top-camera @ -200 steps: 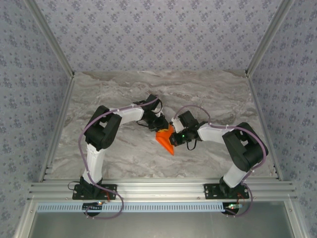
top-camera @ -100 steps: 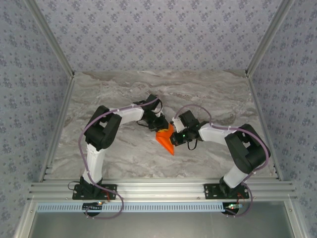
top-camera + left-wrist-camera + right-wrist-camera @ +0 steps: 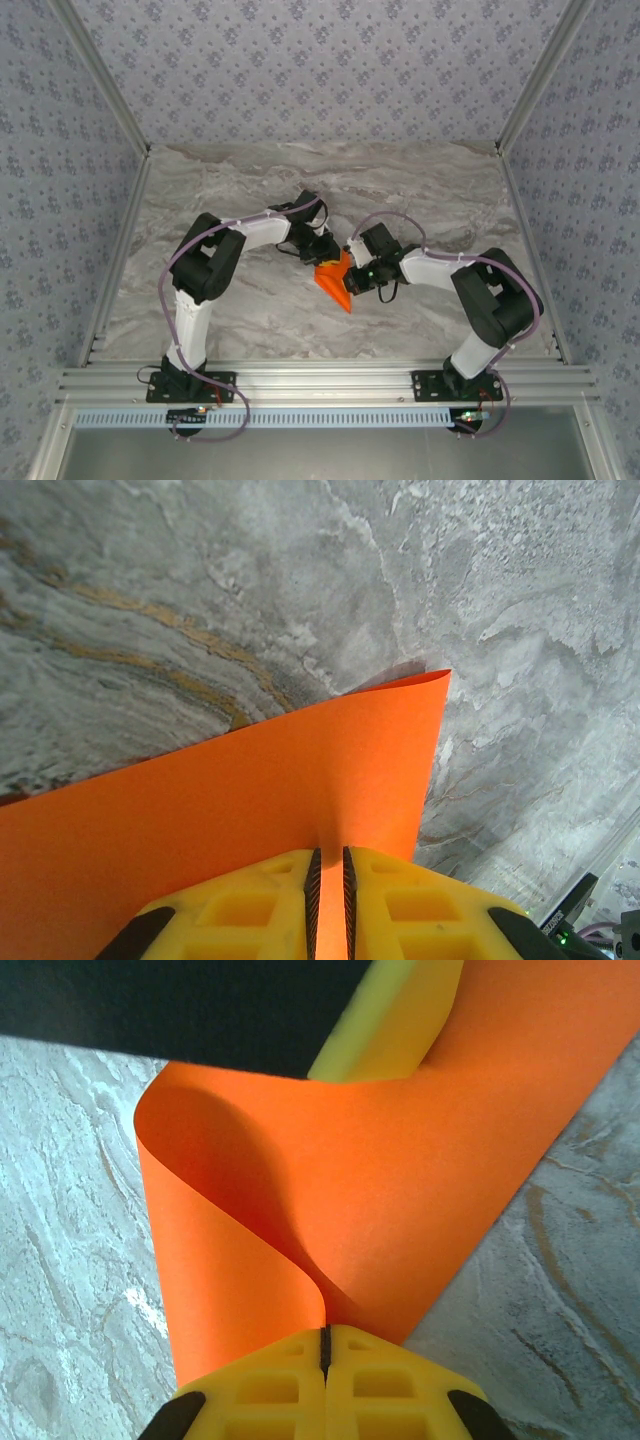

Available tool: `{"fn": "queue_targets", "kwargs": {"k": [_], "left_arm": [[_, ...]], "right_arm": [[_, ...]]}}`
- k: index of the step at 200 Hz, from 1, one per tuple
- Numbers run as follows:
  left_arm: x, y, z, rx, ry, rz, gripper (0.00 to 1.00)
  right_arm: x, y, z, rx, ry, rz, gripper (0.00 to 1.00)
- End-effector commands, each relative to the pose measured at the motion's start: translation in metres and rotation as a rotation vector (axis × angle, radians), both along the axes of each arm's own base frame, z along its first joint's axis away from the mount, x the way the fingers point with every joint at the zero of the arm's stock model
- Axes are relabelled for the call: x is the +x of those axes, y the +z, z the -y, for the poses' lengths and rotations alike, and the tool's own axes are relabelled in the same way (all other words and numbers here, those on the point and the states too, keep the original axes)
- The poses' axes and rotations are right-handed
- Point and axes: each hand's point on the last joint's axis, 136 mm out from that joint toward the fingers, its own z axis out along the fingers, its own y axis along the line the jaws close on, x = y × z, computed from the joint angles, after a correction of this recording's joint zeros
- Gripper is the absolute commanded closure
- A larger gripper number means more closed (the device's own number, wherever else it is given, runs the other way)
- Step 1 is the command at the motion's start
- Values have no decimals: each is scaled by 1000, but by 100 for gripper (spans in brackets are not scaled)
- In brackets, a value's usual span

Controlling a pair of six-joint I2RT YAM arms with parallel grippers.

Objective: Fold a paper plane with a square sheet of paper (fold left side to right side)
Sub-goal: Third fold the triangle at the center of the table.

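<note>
The square sheet of paper point(image 3: 336, 281), bright orange, is bent up between both grippers at the middle of the marble table and tapers to a point toward the near edge. My left gripper point(image 3: 324, 250) holds its far side; in the left wrist view the yellow jaws point(image 3: 328, 858) stand nearly shut with the paper point(image 3: 250, 790) running between them. My right gripper point(image 3: 352, 272) is shut on the right part, and in the right wrist view the jaws point(image 3: 325, 1335) pinch a curled fold of the paper point(image 3: 400, 1180). One of the left gripper's yellow fingers point(image 3: 390, 1020) touches the paper's face.
The marble table point(image 3: 250, 190) stretches bare around the paper. Patterned walls and aluminium frame rails point(image 3: 320, 382) close in the space on all sides. Both arm bases sit at the near edge.
</note>
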Motion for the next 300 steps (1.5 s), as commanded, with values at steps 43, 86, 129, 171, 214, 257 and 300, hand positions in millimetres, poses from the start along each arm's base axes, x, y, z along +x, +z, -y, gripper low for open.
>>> {"fn": "queue_targets", "kwargs": {"k": [43,86,129,171,214,257,300], "left_arm": [[-10,-13,-2,39,-11,-22,84],[-10,-13,-2,37,-11,-23,84],[-10,-9,-2,31,-13,-17,84],[-5,6,0,19,-24,10,82],[11,24,-5,8,-15,41,79],[31,40,-16,-4,9,66,75],[40,63,-49,2,68,135,78]], "right_arm": [[5,2,-3,-8,-4,4,100],[0,-7,0,-39,4,-28,100],[-10,-16,5,-80,24,-59,100],[-23,-26,13,-136,37,-110,100],[-32,-35,18,-172,46,-151,100],[-36,-37,16,-173,68,-160,100],[-35,-35,14,-168,75,-159,100]]}}
